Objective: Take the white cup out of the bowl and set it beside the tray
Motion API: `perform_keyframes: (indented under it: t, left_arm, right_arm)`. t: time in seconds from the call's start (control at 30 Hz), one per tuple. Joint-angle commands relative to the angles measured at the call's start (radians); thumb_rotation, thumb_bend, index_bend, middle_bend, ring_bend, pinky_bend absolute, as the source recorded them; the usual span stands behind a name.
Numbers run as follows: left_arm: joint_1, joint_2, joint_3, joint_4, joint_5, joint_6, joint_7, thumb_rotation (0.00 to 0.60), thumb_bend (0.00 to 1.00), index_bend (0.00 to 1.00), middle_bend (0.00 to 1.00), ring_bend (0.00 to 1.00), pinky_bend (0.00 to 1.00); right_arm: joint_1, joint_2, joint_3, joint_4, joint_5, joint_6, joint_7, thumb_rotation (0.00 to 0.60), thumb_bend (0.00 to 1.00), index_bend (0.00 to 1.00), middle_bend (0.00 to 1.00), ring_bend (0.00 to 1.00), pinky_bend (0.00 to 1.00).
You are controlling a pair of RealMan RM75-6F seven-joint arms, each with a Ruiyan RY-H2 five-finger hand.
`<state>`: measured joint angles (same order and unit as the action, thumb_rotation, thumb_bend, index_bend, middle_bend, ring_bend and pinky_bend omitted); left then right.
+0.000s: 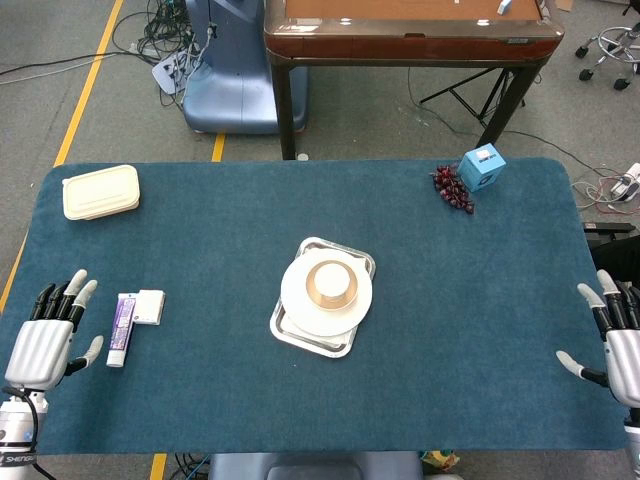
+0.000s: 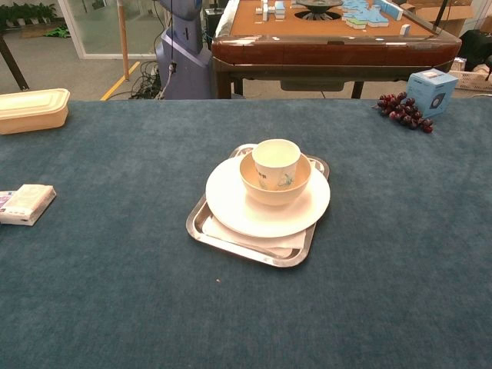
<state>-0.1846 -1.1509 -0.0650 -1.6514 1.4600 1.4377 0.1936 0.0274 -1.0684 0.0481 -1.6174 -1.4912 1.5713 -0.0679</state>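
Looks like a robotics lab or test room, not a home: grey carpet floor with yellow tape lines (image 1: 88, 95), a tangle of black cables (image 1: 165, 30) by a blue machine base (image 1: 235, 85), and a brown mahjong table (image 2: 334, 34) behind the blue felt-covered surface (image 1: 480, 330).

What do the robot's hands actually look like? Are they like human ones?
Rather human-like. The left robot hand has a silvery-grey ribbed back, black fingers with pale grey tips, and a grey wrist cuff bearing small lettering, too small to read. The right robot hand has the same colouring.
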Motion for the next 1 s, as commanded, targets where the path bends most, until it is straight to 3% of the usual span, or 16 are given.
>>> perform_keyframes:
  t: [0.03,0.47,0.7,1.0]
  left_arm:
    - [0.001,0.0,0.002,0.001,0.002,-0.001,0.001,0.6,0.32,0.0,0.0,0.0,0.0]
    - [0.011,0.011,0.001,-0.016,0.016,0.022,-0.014,0.6,0.32,0.0,0.0,0.0,0.0]
    - [0.03,0.019,-0.003,-0.009,-0.005,0.038,-0.024,0.6,0.32,0.0,0.0,0.0,0.0]
    - [0.023,0.016,-0.024,0.008,-0.056,0.011,-0.031,0.6,0.32,0.0,0.0,0.0,0.0]
  right_arm:
    - [0.004,0.001,0.004,-0.006,-0.004,-0.004,-0.005,0.6,0.05,0.0,0.0,0.0,0.0]
    - [0.081,0.081,0.03,-0.097,0.013,-0.14,-0.003,0.6,0.05,0.0,0.0,0.0,0.0]
    - [0.225,0.147,0.076,-0.15,0.084,-0.372,-0.006,0.6,0.05,0.0,0.0,0.0,0.0]
    - [0.451,0.131,0.154,-0.109,0.21,-0.668,-0.033,0.6,0.05,0.0,0.0,0.0,0.0]
